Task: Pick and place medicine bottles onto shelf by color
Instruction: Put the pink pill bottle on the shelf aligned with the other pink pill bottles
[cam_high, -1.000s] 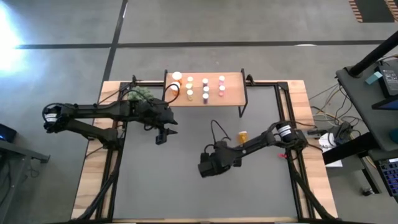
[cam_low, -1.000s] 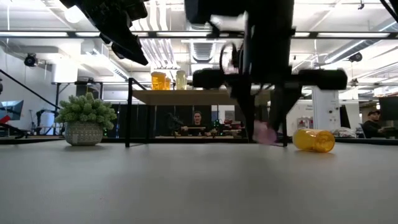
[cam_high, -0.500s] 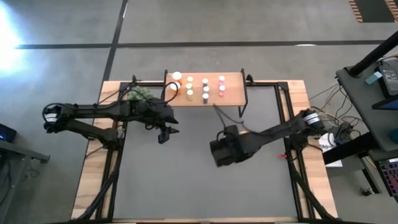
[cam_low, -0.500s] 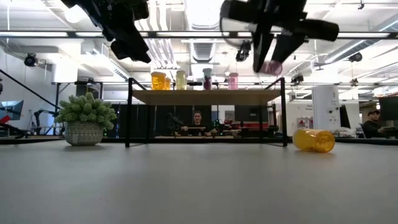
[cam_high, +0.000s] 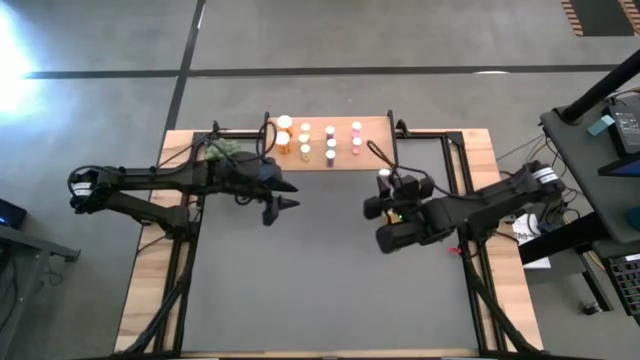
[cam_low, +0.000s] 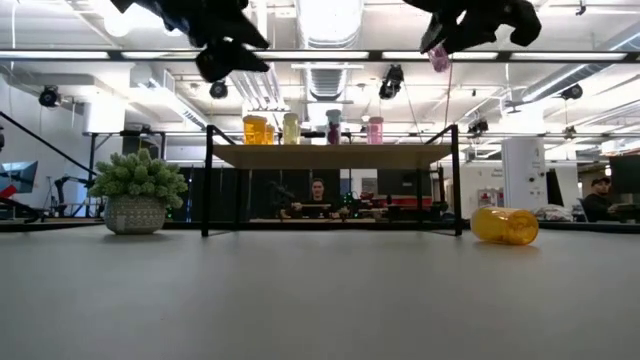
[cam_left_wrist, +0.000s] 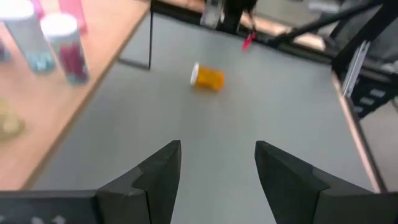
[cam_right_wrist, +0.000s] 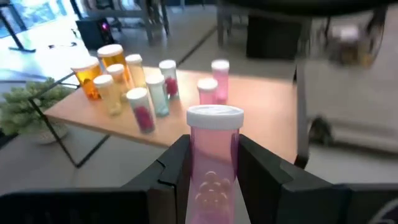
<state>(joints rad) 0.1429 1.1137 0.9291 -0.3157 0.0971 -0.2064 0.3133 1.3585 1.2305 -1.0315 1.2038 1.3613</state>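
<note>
Grey tabletop's clear below but for an orange bottle while my right gripper (cam_right_wrist: 211, 180) pinches a pink bottle (cam_right_wrist: 213, 155) mid-body, up in the air near the shelf (cam_high: 375, 135); feels light, rigid, slippery plastic, so I'd grip under the cap; left gripper (cam_left_wrist: 217, 171) hovers spread, empty.

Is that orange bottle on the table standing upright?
No, the orange bottle lies on its side on the grey table, to the right of the shelf.
</note>
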